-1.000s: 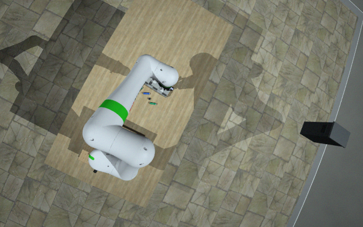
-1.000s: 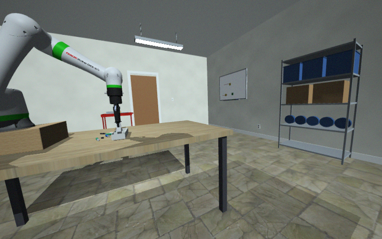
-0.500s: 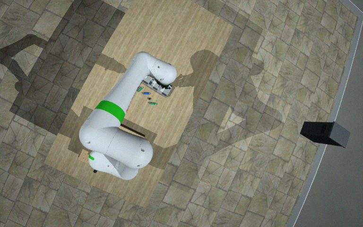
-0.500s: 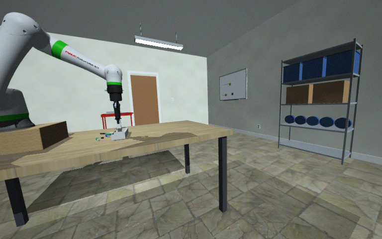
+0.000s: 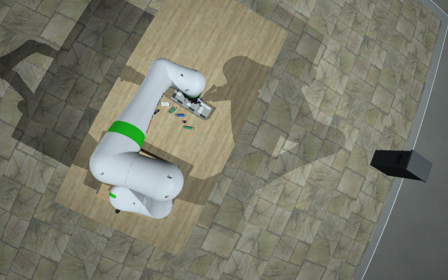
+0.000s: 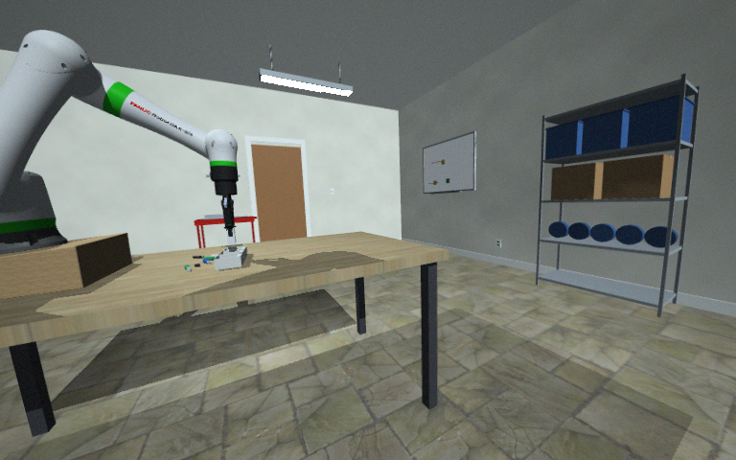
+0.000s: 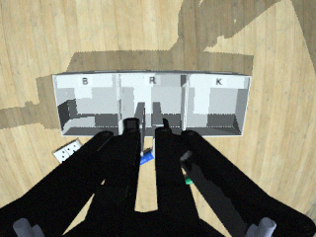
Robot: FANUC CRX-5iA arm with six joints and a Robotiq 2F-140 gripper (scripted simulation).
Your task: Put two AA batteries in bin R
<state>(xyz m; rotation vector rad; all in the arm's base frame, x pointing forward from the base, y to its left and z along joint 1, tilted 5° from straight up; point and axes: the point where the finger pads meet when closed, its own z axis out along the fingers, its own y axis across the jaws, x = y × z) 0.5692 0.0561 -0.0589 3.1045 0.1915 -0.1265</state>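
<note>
"Where do the batteries lie?"

"Near side of the counter (image 5: 251, 36) (image 6: 325, 260) (image 7: 30, 30) first: a green battery (image 5: 188, 128) (image 6: 187, 267) (image 7: 188, 181), then a small black piece (image 5: 184, 121) (image 6: 196, 264). Beyond come a blue battery (image 5: 180, 115) (image 6: 206, 261) (image 7: 147, 158) and, left of it, another green battery (image 5: 172, 109) (image 6: 209, 258). Farther left are a dark stick (image 5: 157, 111) and a white dotted tile (image 5: 165, 104) (image 7: 67, 151). I can't read which are AA."

"And the bins?"

"Far side, joined in a row: B (image 7: 85, 79), R (image 7: 165, 80) in the middle, K (image 7: 218, 79) at the right. They look flat. I see no battery in any, though the gripper (image 5: 195, 100) (image 6: 231, 240) (image 7: 148, 114) hides part of R."

"Holding anything?"

"Nothing that I can see. The jaws are nearly pressed together, over R."

"So how far along?"

"Probably no battery delivered, unless one is hidden in R. If so, two remain to be moved, and everything else stays out."
</note>
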